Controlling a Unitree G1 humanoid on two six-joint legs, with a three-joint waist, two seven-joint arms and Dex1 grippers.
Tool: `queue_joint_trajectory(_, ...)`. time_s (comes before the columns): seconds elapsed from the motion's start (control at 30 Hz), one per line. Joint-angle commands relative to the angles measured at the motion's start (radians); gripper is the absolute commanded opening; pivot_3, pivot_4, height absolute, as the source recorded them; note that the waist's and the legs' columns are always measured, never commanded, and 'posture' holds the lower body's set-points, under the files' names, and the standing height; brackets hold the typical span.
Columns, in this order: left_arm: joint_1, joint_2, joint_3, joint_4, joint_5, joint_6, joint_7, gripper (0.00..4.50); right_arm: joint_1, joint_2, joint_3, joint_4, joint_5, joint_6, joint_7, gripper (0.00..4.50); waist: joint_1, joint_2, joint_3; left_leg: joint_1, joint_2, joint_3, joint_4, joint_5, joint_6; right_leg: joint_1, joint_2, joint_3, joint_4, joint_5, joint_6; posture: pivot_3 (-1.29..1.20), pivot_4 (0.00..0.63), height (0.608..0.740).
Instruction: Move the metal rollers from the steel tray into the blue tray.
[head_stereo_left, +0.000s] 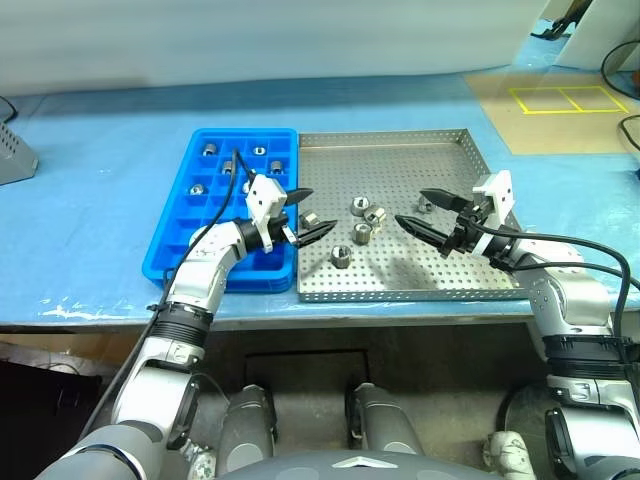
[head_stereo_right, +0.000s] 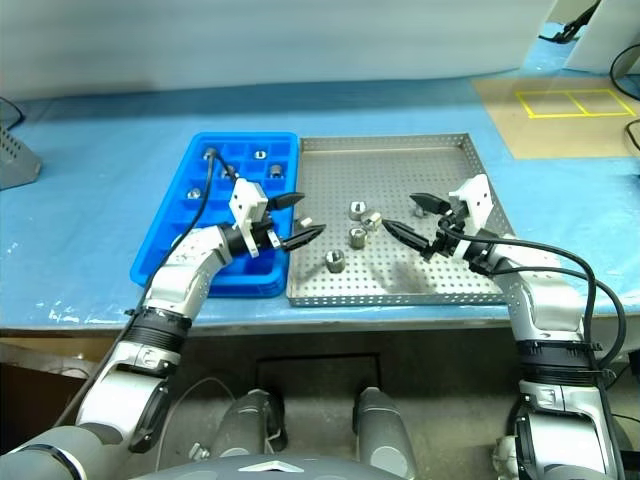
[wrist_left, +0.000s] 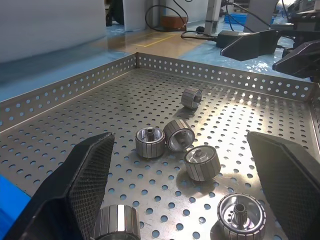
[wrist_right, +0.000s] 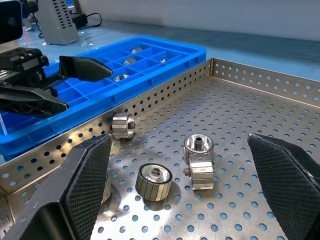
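Hovering with fingers spread wide and nothing between them, the left claw (head_stereo_left: 300, 213) at the steel tray's left rim, pointing right toward the loose rollers; so placed, probably, to take the nearest one and swing it a short way left. Facing it from the right, the right claw (head_stereo_left: 428, 211), likewise parted and empty, low over the steel tray (head_stereo_left: 450, 150), aimed left at the same cluster. Lying between the two claws, on the perforated floor, the metal rollers (head_stereo_left: 364, 219): a tight group of three mid-tray, one nearer at the front (head_stereo_left: 340, 256), one by the left rim under the left claw, another just beyond the right claw's tip. Sitting just left of the steel tray, rims touching, the blue tray (head_stereo_left: 165, 250), several far compartments already holding rollers (head_stereo_left: 209, 150). Carrying both, the blue tabletop (head_stereo_left: 90, 180).
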Motion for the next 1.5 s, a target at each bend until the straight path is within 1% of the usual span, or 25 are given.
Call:
queue_joint_trajectory(0.03,-0.029,0.004,0.006,-0.008,0.001,-0.024,-0.001,4.49,-0.008,-0.006,-0.025,-0.027,0.022,-0.011,-0.002,4.47,0.000,0.000,0.000,0.000,0.000,0.000,0.000,0.000,0.000,0.000,0.000,0.000,0.000,0.000,0.000,-0.28,0.150,0.740)
queue_joint_trajectory(0.23,-0.040,0.007,0.004,0.005,0.003,-0.025,-0.008,4.49,0.000,-0.002,-0.028,-0.035,0.026,-0.009,-0.008,4.47,0.000,0.000,0.000,0.000,0.000,0.000,0.000,0.000,0.000,0.000,0.000,0.000,0.000,0.000,0.000,-0.29,0.150,0.740)
queue_joint_trajectory(0.33,-0.059,0.014,0.000,0.045,0.022,-0.025,-0.003,4.49,0.006,0.000,-0.029,-0.039,0.026,-0.010,-0.014,4.47,0.000,0.000,0.000,0.000,0.000,0.000,0.000,0.000,0.000,0.000,0.000,0.000,0.000,0.000,0.000,-0.29,0.150,0.740)
queue_joint_trajectory(0.43,-0.163,0.047,-0.031,0.178,0.106,-0.050,0.006,4.49,0.002,0.002,-0.027,-0.034,0.024,-0.013,-0.019,4.47,0.000,0.000,0.000,0.000,0.000,0.000,0.000,0.000,0.000,0.000,0.000,0.000,0.001,0.000,0.000,-0.29,0.150,0.740)
queue_joint_trajectory(0.63,-0.429,0.096,-0.084,0.469,0.204,-0.117,-0.098,4.49,0.020,0.018,-0.028,-0.057,0.031,-0.014,-0.036,4.47,0.001,0.000,0.000,0.000,0.000,0.000,0.002,0.000,0.000,0.000,0.000,0.000,0.002,0.000,0.000,-0.32,0.150,0.740)
queue_joint_trajectory(0.7,-0.492,0.100,-0.097,0.557,0.231,-0.145,-0.128,4.49,0.031,0.026,-0.027,-0.069,0.030,-0.014,-0.047,4.47,0.001,0.000,0.000,0.000,-0.001,0.000,0.002,0.000,0.000,0.000,0.000,0.000,0.001,0.000,0.000,-0.33,0.150,0.740)
queue_joint_trajectory(0.87,-0.585,0.095,-0.141,0.716,0.302,-0.193,-0.222,4.49,0.061,0.043,-0.031,-0.099,0.033,-0.014,-0.077,4.47,-0.003,0.000,0.000,-0.001,-0.001,0.000,0.001,0.000,0.001,0.000,0.000,0.000,-0.001,0.000,0.000,-0.37,0.150,0.740)
queue_joint_trajectory(0.93,-0.610,0.100,-0.195,0.794,0.373,-0.201,-0.257,4.49,0.085,0.050,-0.033,-0.116,0.038,-0.015,-0.088,4.47,-0.002,0.000,0.000,-0.001,-0.001,0.000,0.001,0.000,0.001,0.000,0.000,0.000,0.000,0.000,0.000,-0.39,0.150,0.740)
queue_joint_trajectory(1.0,-0.635,0.092,-0.216,0.847,0.409,-0.208,-0.276,4.49,0.113,0.060,-0.039,-0.141,0.045,-0.016,-0.105,4.47,-0.002,0.000,0.000,0.000,0.000,0.000,0.000,0.000,0.000,0.000,0.000,0.000,0.000,0.000,0.000,-0.40,0.150,0.740)
queue_joint_trajectory(1.2,-0.716,0.066,-0.228,0.930,0.473,-0.216,-0.267,4.49,0.154,0.071,-0.053,-0.161,0.037,-0.026,-0.143,4.47,-0.005,-0.001,0.000,0.000,-0.001,0.000,0.001,0.000,0.000,0.000,-0.001,0.000,0.000,0.000,0.000,-0.44,0.150,0.740)
queue_joint_trajectory(1.5,-0.760,0.036,-0.285,0.978,0.592,-0.238,-0.285,4.49,0.201,0.080,-0.061,-0.189,0.043,-0.041,-0.170,4.47,-0.009,-0.001,0.000,-0.001,-0.001,0.000,0.000,0.000,0.000,0.000,-0.001,0.000,-0.002,0.000,0.000,-0.47,0.150,0.740)
